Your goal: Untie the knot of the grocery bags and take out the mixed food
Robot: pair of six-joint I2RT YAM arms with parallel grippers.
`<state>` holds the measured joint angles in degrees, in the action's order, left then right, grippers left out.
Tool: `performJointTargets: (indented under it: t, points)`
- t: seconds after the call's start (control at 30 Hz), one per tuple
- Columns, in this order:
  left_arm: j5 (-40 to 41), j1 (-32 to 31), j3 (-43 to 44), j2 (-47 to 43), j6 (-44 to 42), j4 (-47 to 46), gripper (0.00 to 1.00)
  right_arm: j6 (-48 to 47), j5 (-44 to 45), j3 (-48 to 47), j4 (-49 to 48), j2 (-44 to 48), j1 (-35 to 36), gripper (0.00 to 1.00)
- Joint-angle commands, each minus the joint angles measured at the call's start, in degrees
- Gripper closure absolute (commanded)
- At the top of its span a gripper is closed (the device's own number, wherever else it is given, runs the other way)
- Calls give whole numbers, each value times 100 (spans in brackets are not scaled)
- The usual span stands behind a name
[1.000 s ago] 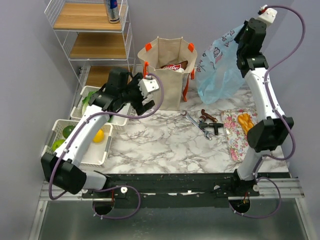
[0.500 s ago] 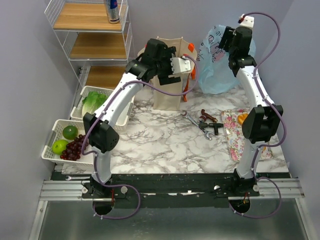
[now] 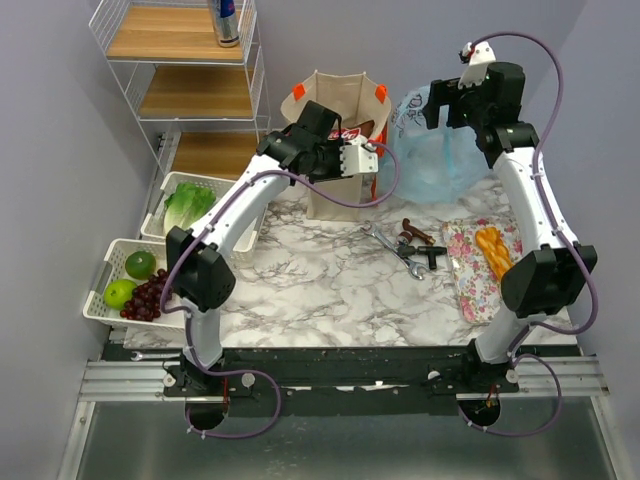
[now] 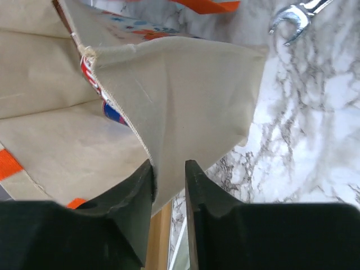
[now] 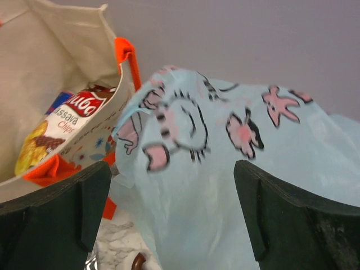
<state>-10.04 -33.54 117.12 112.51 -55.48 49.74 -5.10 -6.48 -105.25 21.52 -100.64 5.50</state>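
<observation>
Two white wire baskets (image 3: pixel 100 278) at far left, on the marble table (image 3: pixel 320 290): lettuce (image 3: pixel 183 207) in the rear one; two green fruits (image 3: pixel 140 264) and dark grapes (image 3: pixel 150 295) in the near one; blue-silver drink can (image 3: pixel 226 22) upright on the top shelf (image 3: pixel 160 35) of the wire rack behind; left gripper (image 4: pixel 169 180) closing on the beige canvas tote (image 3: pixel 335 195), cloth edge between nearly closed jaws at the tote's front rim; tote upright at the table's rear, mouth open, red snack packet (image 5: pixel 62 121) inside; wrenches (image 3: pixel 400 248) flat on the marble, just right of the tote; light-blue plastic bag (image 3: pixel 435 170) slumped beside the tote's right wall, cartoon print outward; right gripper (image 5: pixel 171 185) released, jaws spread wide over the bag's top; floral mat (image 3: pixel 470 285) at far right, orange-yellow item (image 3: pixel 491 248) on it, kind not discernible.
</observation>
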Motion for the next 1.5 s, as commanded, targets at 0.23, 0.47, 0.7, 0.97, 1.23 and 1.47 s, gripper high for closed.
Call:
performJointTargets:
  t: [0.23, 0.47, 0.7, 0.97, 1.23, 1.47]
  points:
    - [-443, -553, -1397, -1616, 927, 1113, 100, -219, -1975, -227, 1347, 233, -40, 1]
    - [-1538, -799, -2101, -2562, 1155, 1847, 100, -130, -2605, -281, 1722, 285, -27, 1]
    - [-1694, -1685, -3445, -3561, 876, 1850, 100, -264, -2761, -223, 2083, 351, 529, 0]
    - [-2168, -1948, -3600, -3843, 742, 2267, 100, -1425, -1909, 89, 2544, 396, 1539, 0]
    - [-2206, -2165, -4091, -4151, 585, 2474, 94, -1572, -1278, 285, 2172, 139, 1920, 25]
    - [-1462, -2183, -4514, -4496, 1156, 1584, 65, -1281, -1755, 558, 2007, 311, 1913, 99]
